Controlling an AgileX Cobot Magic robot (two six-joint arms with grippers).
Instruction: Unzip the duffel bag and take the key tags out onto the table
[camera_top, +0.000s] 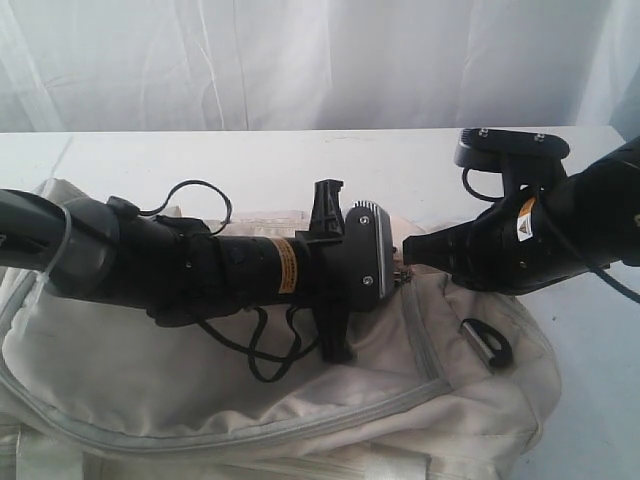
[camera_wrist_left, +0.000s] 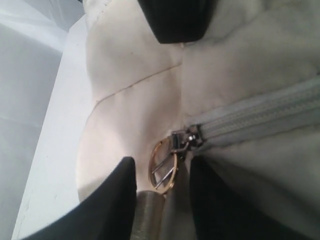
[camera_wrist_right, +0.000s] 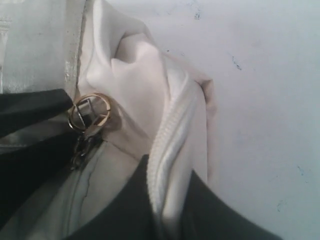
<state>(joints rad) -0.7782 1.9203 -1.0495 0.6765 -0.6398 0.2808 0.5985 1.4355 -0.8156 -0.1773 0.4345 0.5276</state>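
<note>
The cream duffel bag (camera_top: 300, 390) lies on the white table (camera_top: 250, 160), its grey zipper (camera_wrist_left: 260, 120) closed as far as the slider (camera_wrist_left: 185, 141). My left gripper (camera_top: 398, 272) reaches over the bag. In the left wrist view the left gripper (camera_wrist_left: 164, 164) is closing on the grey pull strap (camera_wrist_left: 148, 215) that hangs from the slider's gold ring (camera_wrist_left: 165, 169). My right gripper (camera_top: 412, 250) meets it from the right. In the right wrist view the right gripper (camera_wrist_right: 169, 167) pinches a raised cream fold (camera_wrist_right: 172, 120) of the bag's end beside the ring (camera_wrist_right: 90, 112). The key tags are hidden.
A black clip (camera_top: 487, 343) lies on the bag's right end. Another zipper line (camera_top: 300, 425) curves along the bag's near side. Black cables (camera_top: 200, 195) loop off the left arm. A white curtain (camera_top: 300, 60) hangs behind the table.
</note>
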